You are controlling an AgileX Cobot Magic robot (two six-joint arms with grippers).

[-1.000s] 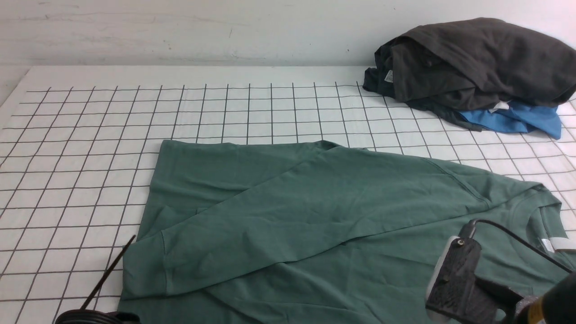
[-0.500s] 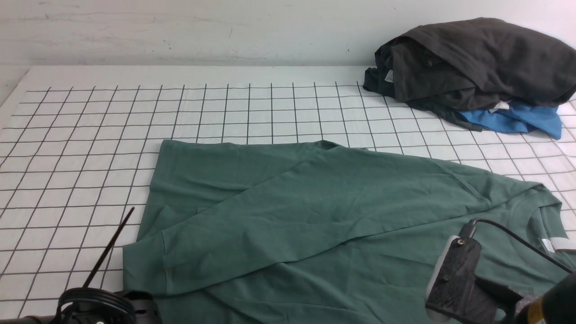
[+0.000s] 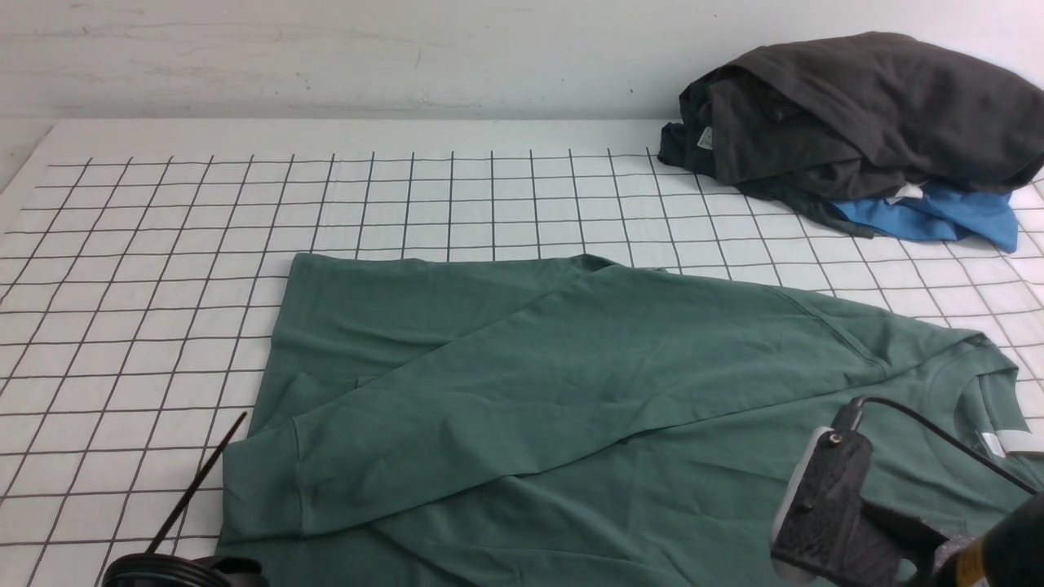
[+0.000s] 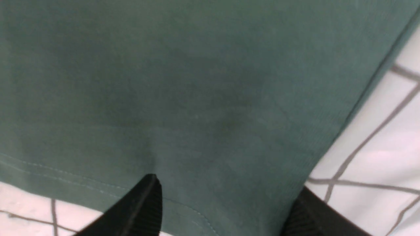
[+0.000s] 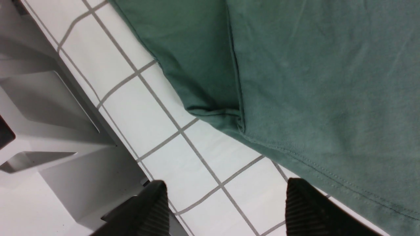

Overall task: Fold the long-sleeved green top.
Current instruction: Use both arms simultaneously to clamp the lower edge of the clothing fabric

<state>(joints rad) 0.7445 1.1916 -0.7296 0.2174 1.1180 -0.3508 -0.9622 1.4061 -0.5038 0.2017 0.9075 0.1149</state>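
Note:
The green long-sleeved top (image 3: 587, 383) lies flat on the gridded table (image 3: 147, 269), its neck with a white label (image 3: 1007, 443) at the right. One sleeve is folded across the body to the lower left. In the left wrist view my left gripper (image 4: 226, 205) stands open at the top's edge, near its stitched hem, with the cloth between the fingers. My right gripper (image 5: 228, 201) is open over bare table, beside the top's hem (image 5: 311, 82) and apart from it. The front view shows only parts of the arms, at the bottom corners.
A heap of dark grey-black garments (image 3: 856, 114) on a bright blue garment (image 3: 938, 216) sits at the back right by the wall. A grey frame (image 5: 49, 108) runs along the table's near edge. A thin black cable (image 3: 196, 485) rises from the left wrist.
The left arm rose into the front view half a second ago and has sunk back to the bottom edge. The top and the right arm have not moved.

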